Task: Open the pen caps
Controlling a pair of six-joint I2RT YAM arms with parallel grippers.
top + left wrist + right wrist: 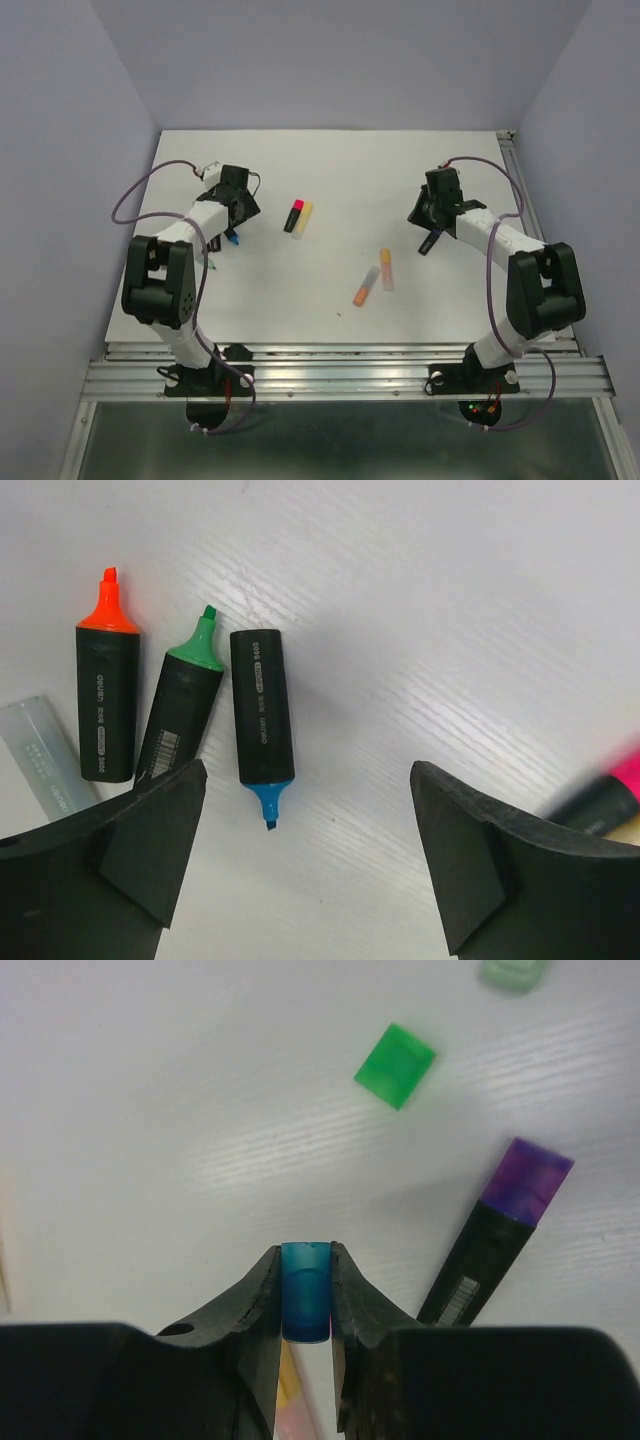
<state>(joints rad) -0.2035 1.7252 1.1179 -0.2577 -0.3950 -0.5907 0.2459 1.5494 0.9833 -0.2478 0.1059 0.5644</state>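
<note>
My right gripper (306,1255) is shut on a blue pen cap (306,1295), held above the table. A loose green cap (396,1065) and a mint cap (514,972) lie beyond it. To its right lies a black pen with a purple cap (527,1180) still on. My left gripper (308,775) is open and empty above the table. Just beyond its left finger lie three uncapped black highlighters: a blue-tipped one (262,720), a green-tipped one (185,710) and an orange-tipped one (108,690). At centre lie a pink-capped pen (295,215) and a yellow one (305,217).
Two pastel pens (365,287) (386,268) lie in the middle of the white table (330,170). A pale translucent pen (40,755) lies left of the uncapped highlighters. Grey walls enclose the table on three sides, and a metal rail (340,365) runs along the near edge.
</note>
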